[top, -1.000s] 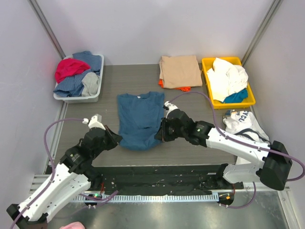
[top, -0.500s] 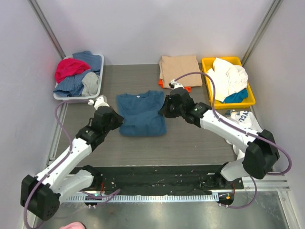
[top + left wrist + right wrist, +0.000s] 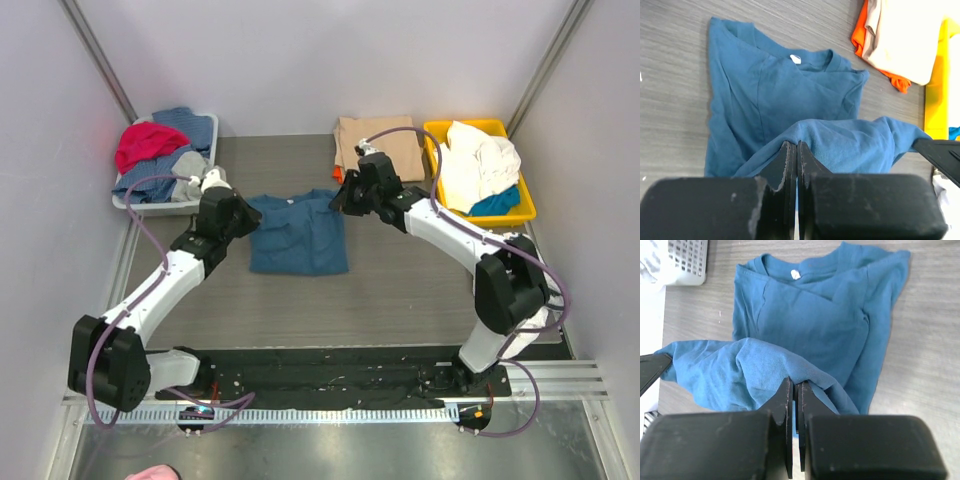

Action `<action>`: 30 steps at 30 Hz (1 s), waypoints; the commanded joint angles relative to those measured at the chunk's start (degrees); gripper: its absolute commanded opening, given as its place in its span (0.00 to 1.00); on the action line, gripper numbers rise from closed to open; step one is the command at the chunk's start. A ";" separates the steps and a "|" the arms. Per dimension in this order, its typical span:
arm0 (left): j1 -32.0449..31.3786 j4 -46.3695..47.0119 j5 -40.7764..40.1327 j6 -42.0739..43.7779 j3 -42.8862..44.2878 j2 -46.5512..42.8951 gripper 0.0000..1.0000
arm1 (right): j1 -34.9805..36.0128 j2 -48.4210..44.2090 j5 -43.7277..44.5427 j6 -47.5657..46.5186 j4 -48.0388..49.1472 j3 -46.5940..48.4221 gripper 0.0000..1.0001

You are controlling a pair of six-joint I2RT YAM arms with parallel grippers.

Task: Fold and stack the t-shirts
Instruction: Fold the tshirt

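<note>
Left gripper (image 3: 793, 150), right gripper (image 3: 795, 386) pinch blue shirt (image 3: 297, 240) hem mid-table; tan shirt (image 3: 395, 160), yellow bin (image 3: 440, 126) just beyond, far-right corner.

Three t-shirts (image 3: 790, 85) (image 3: 905, 35) (image 3: 858, 40) on table (image 3: 400, 290) — two bins (image 3: 160, 207) (image 3: 497, 218) — two tools (image 3: 793, 145) (image 3: 795, 382).

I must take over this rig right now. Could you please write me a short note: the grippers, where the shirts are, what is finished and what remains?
Grippers: the left gripper is shut on the lower hem of the blue shirt. The right gripper is shut on the same hem.
Blue shirt: it lies flat between the arms, with the hem lifted over its body toward the collar.
Tan shirt: folded at the far edge, on top of the orange shirt, which is mostly hidden.
Done: that two-shirt stack.
Left: probably lay the hem down, finish folding the blue shirt, then put it on the stack.
</note>
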 commanded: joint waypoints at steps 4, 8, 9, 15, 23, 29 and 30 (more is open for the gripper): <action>3.13 6.56 1.82 2.72 2.33 3.93 0.00 | -2.74 6.38 -4.69 -0.96 5.96 6.24 0.01; 5.50 8.93 2.96 3.08 2.25 6.84 0.00 | -3.71 8.93 -5.57 -1.13 6.49 8.35 0.01; 5.86 10.16 3.66 3.16 2.33 7.63 0.00 | -3.97 9.46 -5.66 -1.13 6.49 8.80 0.01; 6.83 13.59 6.21 3.78 5.85 16.06 0.00 | -5.90 14.11 -7.50 -0.96 6.58 12.40 0.01; 8.59 17.02 9.46 2.99 10.15 24.50 0.00 | -8.01 20.44 -9.79 -0.87 6.58 17.67 0.01; 10.61 18.08 11.04 2.55 11.56 27.06 0.00 | -9.59 25.45 -12.25 -0.87 6.66 22.33 0.01; 10.78 18.17 11.13 2.55 11.65 27.23 0.00 | -9.77 26.59 -12.43 -0.87 6.67 22.94 0.01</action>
